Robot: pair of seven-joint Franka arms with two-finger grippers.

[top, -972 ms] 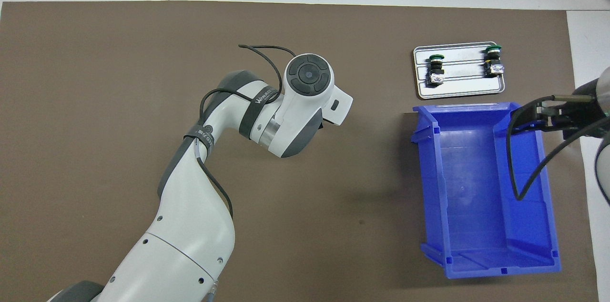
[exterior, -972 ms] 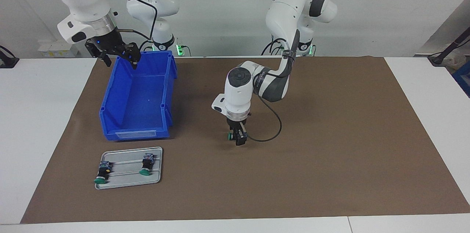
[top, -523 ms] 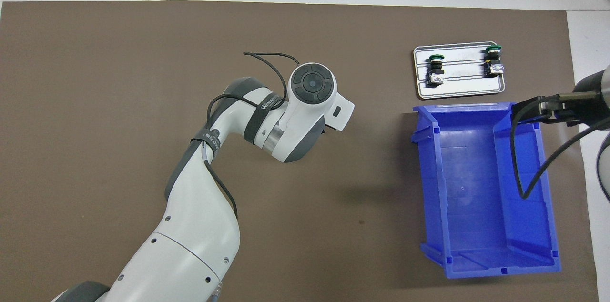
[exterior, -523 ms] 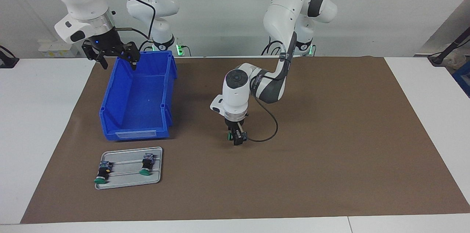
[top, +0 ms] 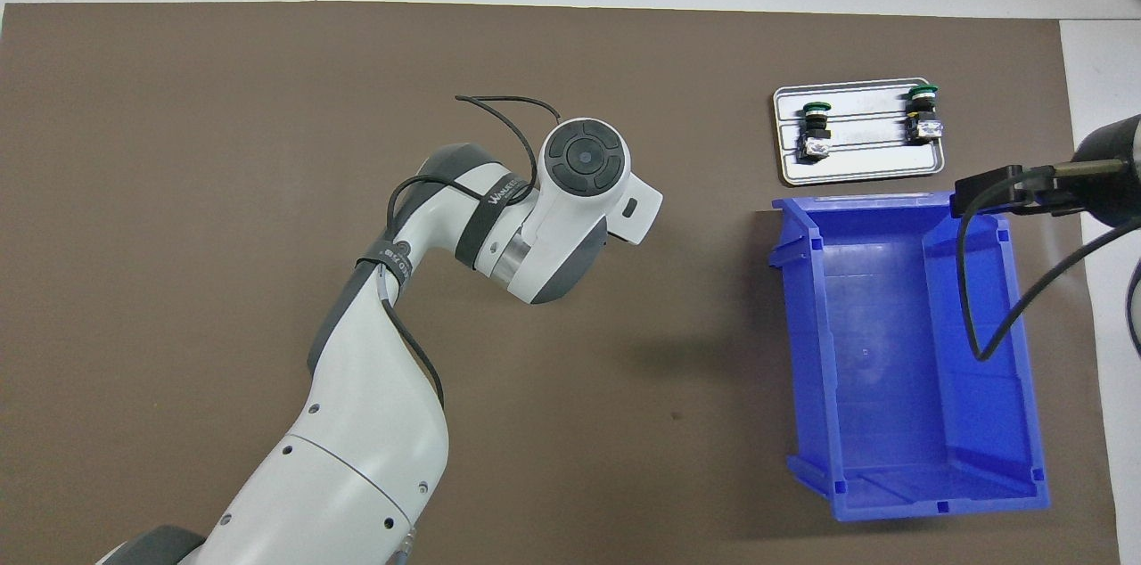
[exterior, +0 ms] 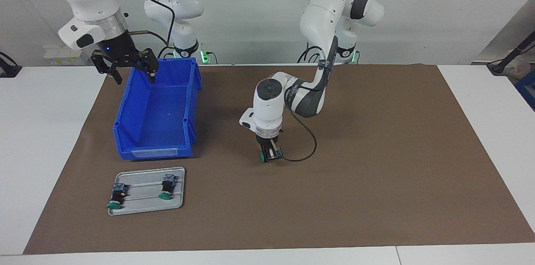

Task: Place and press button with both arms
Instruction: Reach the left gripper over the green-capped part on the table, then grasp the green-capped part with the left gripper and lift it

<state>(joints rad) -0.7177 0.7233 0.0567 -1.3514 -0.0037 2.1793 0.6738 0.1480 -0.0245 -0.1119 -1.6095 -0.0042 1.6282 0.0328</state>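
In the facing view, a button (exterior: 263, 156) with a green cap lies on its side low at the brown mat (exterior: 376, 152), about mid-table. My left gripper (exterior: 270, 154) points straight down and is shut on the button. The left wrist (top: 579, 191) hides both button and fingers in the overhead view. Two more buttons (exterior: 117, 194) (exterior: 167, 187) lie on a grey tray (exterior: 144, 206), also seen from overhead as buttons (top: 813, 130) (top: 923, 113) on the tray (top: 869, 164). My right gripper (exterior: 134, 75) (top: 980, 191) hangs open and empty over the blue bin's corner.
An empty blue bin (exterior: 154, 153) (top: 900, 498) stands on the mat toward the right arm's end, with the tray just farther from the robots. The left arm's black cable (exterior: 307, 148) loops beside the held button. White tabletop borders the mat.
The left gripper's fingers have closed in on the button. The right gripper has drifted a little toward the tray, staying open.
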